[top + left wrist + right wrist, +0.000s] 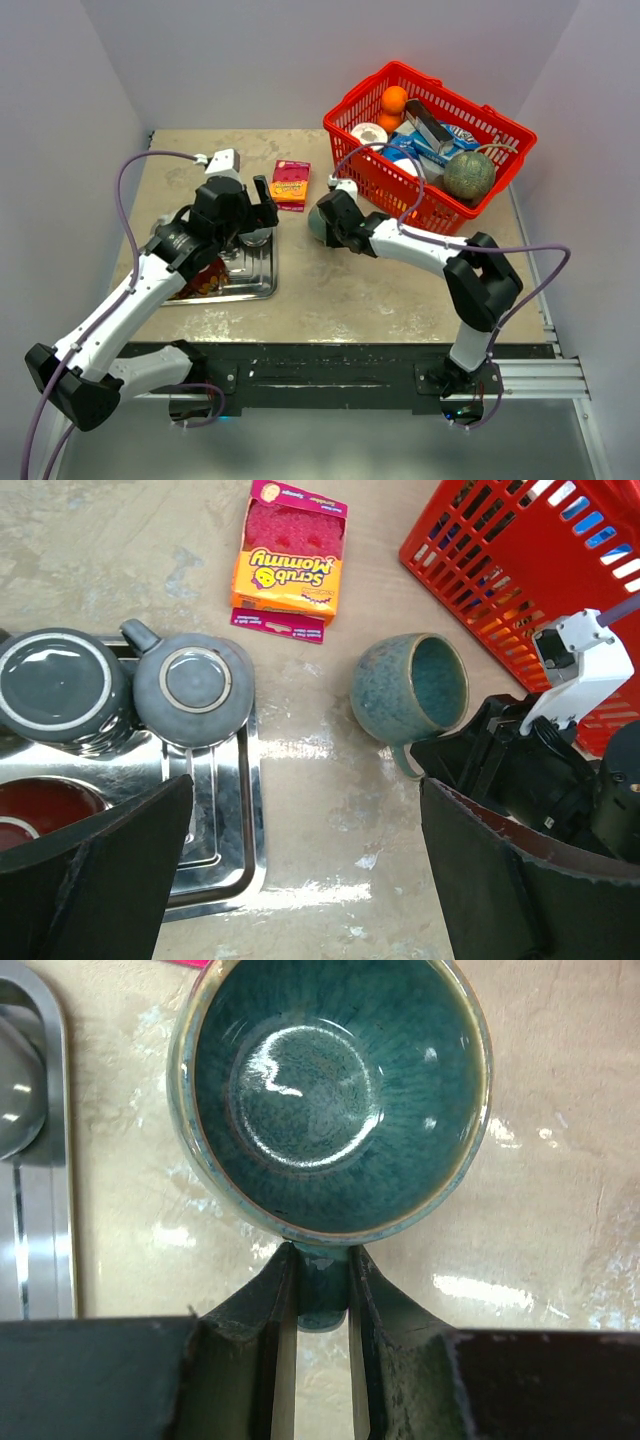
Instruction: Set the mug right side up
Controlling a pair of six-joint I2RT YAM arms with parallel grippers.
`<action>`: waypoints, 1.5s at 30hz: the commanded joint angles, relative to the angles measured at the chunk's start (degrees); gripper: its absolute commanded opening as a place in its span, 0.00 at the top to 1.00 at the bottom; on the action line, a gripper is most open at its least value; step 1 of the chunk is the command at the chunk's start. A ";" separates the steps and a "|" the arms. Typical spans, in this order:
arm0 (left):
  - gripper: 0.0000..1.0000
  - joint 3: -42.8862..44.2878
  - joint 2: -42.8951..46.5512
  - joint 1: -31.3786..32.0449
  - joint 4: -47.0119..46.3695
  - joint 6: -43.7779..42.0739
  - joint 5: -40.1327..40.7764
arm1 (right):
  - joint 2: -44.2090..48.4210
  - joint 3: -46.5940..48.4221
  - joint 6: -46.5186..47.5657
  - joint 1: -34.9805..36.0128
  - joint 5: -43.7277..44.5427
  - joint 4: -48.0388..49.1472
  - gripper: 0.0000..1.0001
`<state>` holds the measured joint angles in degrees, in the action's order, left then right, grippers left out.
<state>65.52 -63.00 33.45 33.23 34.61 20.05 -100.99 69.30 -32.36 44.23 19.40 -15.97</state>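
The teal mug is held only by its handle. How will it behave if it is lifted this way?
The mug looks like thick glazed ceramic, so probably stiff, rather heavy, and breakable if dropped. The glossy handle between the right fingers may slip or swing.

Left arm reaches forward, elbow bent. Left gripper [305, 800] slants sideways, jaws wide apart. Right arm angles in toward left. Right gripper [320, 1257]: 2 fingers pinch mug [330, 1100] handle.

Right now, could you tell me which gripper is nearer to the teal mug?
Right. The right gripper is shut on the mug handle; the left gripper hovers open, apart from it.
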 commanded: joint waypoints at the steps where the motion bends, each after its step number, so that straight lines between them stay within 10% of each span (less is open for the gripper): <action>1: 0.01 2.16 2.27 -0.05 0.86 -1.30 4.55 | -0.96 6.37 1.07 2.09 8.99 4.72 1.00; 29: 0.01 1.98 6.49 0.03 9.04 0.02 17.48 | -17.84 27.03 1.07 6.84 21.12 -9.35 0.92; 45: 0.01 0.49 9.48 -0.05 9.66 0.72 15.63 | -18.81 29.23 -1.56 6.84 14.79 -8.64 0.38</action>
<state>65.58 -53.63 33.45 42.61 34.87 34.79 -121.47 96.36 -31.09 51.00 34.35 -25.21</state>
